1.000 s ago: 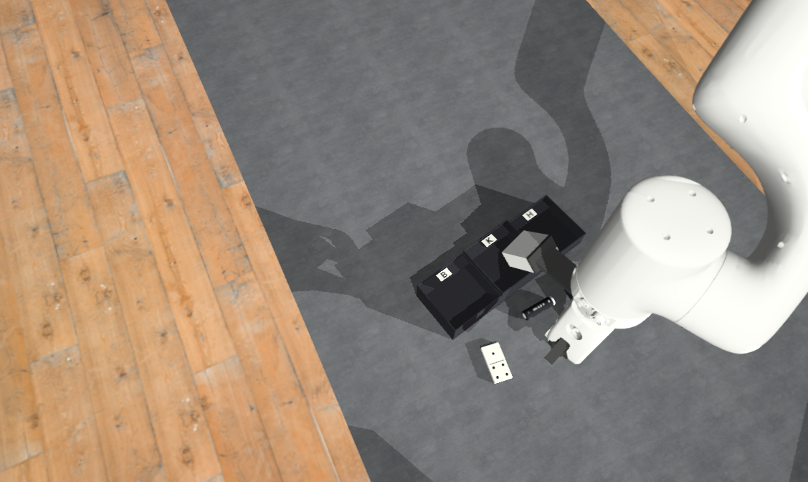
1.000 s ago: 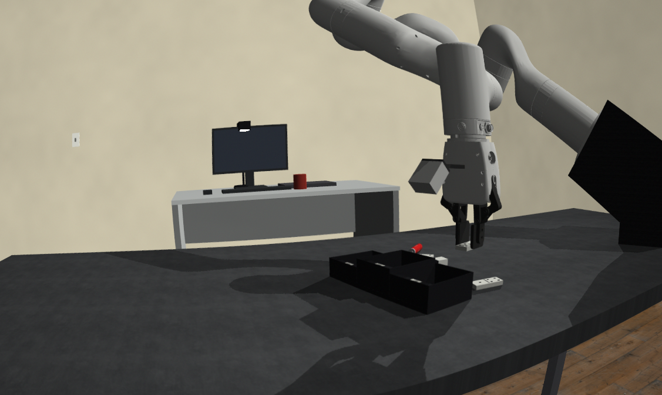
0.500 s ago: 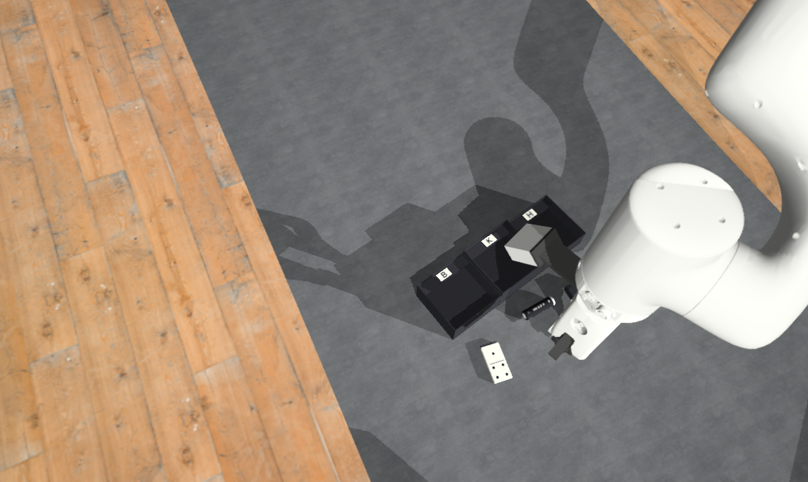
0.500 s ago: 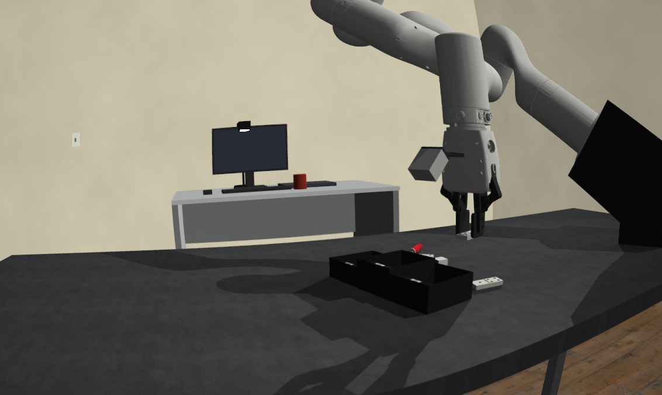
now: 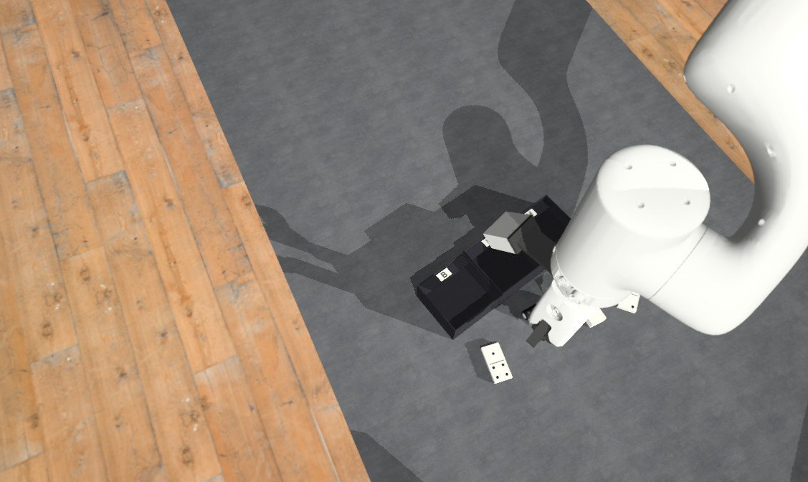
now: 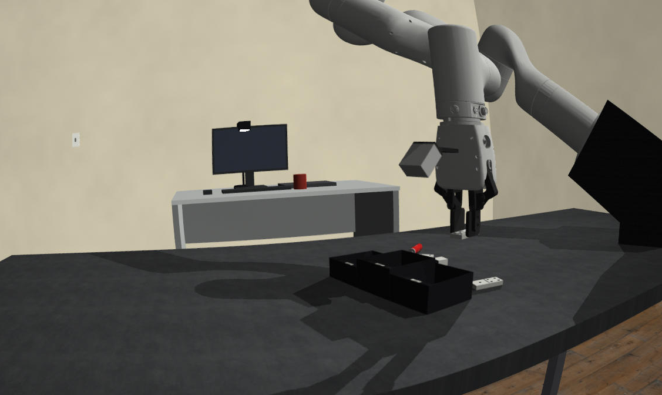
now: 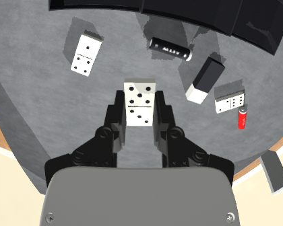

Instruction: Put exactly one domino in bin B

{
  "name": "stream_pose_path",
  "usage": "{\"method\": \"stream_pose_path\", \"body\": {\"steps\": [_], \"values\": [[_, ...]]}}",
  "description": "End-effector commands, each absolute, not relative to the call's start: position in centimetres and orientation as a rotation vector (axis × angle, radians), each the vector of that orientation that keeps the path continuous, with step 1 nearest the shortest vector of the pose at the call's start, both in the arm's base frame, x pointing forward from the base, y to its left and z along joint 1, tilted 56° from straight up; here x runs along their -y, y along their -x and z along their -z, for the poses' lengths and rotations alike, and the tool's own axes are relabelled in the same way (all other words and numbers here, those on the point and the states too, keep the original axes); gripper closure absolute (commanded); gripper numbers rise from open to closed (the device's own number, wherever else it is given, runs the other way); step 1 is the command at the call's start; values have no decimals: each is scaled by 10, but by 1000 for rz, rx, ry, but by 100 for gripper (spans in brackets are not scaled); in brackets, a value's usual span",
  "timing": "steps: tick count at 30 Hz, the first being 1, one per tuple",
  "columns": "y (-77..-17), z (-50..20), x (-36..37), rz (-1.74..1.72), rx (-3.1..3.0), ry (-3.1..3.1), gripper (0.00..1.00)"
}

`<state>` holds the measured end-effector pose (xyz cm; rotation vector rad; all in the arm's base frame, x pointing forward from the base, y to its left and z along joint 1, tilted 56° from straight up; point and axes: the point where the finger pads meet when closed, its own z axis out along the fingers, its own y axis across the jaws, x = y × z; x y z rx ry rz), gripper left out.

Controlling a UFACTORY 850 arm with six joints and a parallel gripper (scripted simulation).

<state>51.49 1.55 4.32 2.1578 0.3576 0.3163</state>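
Note:
My gripper is shut on a white domino and holds it well above the table; in the side view the gripper hangs high over the table behind the bins. The bin marked B is the left end of a row of three black bins and looks empty. A second domino lies flat on the mat near that bin's front corner, and it also shows in the wrist view. A third domino lies at the right in the wrist view.
A black battery, a black-and-white block and a small red item lie on the mat in front of the bins. The bin marked H is at the row's other end. The arm hides part of the bins from above.

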Motion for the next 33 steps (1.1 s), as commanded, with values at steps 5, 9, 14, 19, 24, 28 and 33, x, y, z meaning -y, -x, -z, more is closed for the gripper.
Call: {"method": "stream_pose_path", "body": {"steps": [5, 9, 14, 19, 24, 28, 33], "values": [[-549, -37, -37, -317, -357, -2158, 100], [-569, -33, -49, -422, -155, -2196, 100], [-584, -30, -58, -486, -29, -2212, 100], [-609, -25, -74, -604, 216, -2227, 100], [-616, -24, -78, -711, 442, -2223, 100], [-616, -24, -78, -786, 617, -2206, 100], [-616, -24, -78, -865, 806, -2174, 100]]}}
